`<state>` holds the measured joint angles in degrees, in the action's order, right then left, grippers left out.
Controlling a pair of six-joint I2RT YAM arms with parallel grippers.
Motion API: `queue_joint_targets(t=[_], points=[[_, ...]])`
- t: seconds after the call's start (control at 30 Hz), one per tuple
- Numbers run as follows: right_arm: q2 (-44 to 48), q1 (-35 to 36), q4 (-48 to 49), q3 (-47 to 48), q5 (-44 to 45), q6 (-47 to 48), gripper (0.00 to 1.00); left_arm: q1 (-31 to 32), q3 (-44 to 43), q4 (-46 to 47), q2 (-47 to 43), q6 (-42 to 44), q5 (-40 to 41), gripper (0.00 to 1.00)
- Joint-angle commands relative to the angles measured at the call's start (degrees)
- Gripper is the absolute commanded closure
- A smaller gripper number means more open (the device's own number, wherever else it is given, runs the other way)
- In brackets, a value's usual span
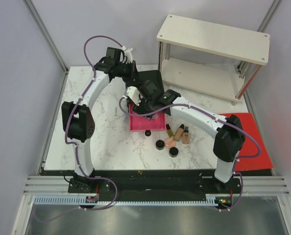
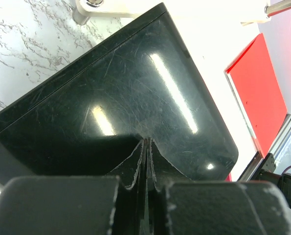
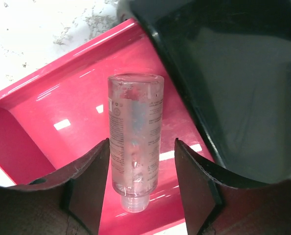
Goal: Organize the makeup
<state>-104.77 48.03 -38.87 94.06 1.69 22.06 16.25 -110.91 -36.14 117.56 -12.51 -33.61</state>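
**A:** Top camera first. What's the count?

**B:** Two round black jars, one peach puff between them, two beige foundation tubes and one gold-black tube. All lie loose on the marble table, at about four o'clock from the single pink drawer.

**A:** And around them?

**B:** One black box sits at twelve o'clock of the drawer, a two-tier shelf at one o'clock and a red mat at three. The right gripper hangs over the drawer and blocks most of its inside.

**A:** Left wrist camera?

**B:** The left gripper has its jaws together, with the tips at the box's glossy top. The mat shows at two o'clock.

**A:** Right wrist?

**B:** One clear container lies in the drawer, its neck toward six o'clock. It sits between the fingers. The jaws are apart, with pink showing on each side, so nothing is clamped. The box crowds in at one o'clock.
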Motion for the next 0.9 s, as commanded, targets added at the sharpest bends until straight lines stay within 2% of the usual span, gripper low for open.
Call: queue_joint_targets(t=[0.0, 0.2, 0.3, 0.33, 0.43, 0.5, 0.67, 0.7, 0.87], points=[[2.81, 0.13, -0.24, 3.49, 2.87, -1.06, 0.37, -0.52, 2.19, -10.44, 5.58, 3.81, 6.27, 0.94], [9.84, 0.05, -0.06, 0.96, 9.37, -2.55, 0.37, -0.61, 1.93, -10.62, 5.93, 3.72, 6.18, 0.94], [14.06, -0.3, 1.78, -3.6, 15.33, -3.25, 0.3, -0.61, 1.67, -10.62, 6.1, 3.81, 6.27, 0.94], [15.2, -0.48, 2.57, -5.1, 16.84, -3.87, 0.24, -0.61, 1.58, -10.7, 6.19, 3.9, 6.18, 0.94], [19.24, -1.97, 4.42, -10.12, 22.03, -8.16, 0.15, -0.52, 1.58, -10.88, 6.46, 3.99, 6.18, 0.94], [19.78, -3.9, 3.55, -12.32, 23.53, -12.65, 0.14, -0.61, 1.58, -10.97, 6.46, 4.08, 6.18, 0.94], [18.12, -9.34, -4.62, -12.33, 22.74, -23.36, 0.13, -0.61, 1.4, -11.23, 6.72, 4.43, 6.36, 0.94], [17.5, -10.4, -5.94, -12.06, 22.39, -27.99, 0.14, -0.61, 1.23, -11.32, 6.72, 4.51, 6.27, 0.94], [11.27, -18.39, -17.98, -10.91, 14.14, -39.99, 0.18, -0.69, 0.7, -11.58, 6.72, 4.6, 6.36, 0.94]])
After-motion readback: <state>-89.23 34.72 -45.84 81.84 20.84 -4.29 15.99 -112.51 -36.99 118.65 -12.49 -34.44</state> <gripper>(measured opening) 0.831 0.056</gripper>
